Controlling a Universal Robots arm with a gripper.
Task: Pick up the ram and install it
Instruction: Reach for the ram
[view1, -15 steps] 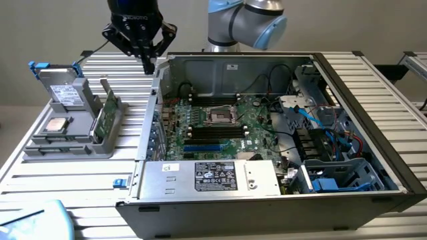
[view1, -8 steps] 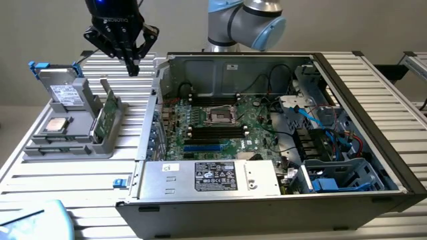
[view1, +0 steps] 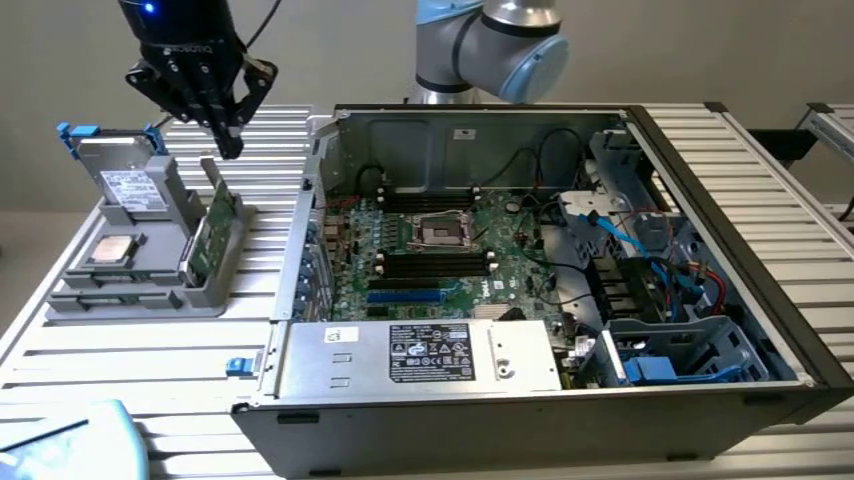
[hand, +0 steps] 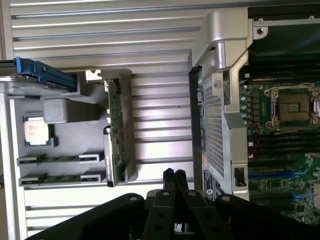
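The tool (view1: 230, 148), clenched shut on nothing, hangs above the ribbed desk (view1: 134, 365) near the upright green expansion card (view1: 210, 232) in the gray parts tray (view1: 64, 300). The ram (hand: 60, 160) stands on its long edge in a tray slot, just beside a second stick (hand: 60, 178) and near the processor chip (hand: 37, 131). The open computer case (view1: 534, 425) stands at the exterior view's right.

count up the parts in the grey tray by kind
ram sticks: 2
processor chip: 1
expansion card: 1
hard drive: 1
total: 5
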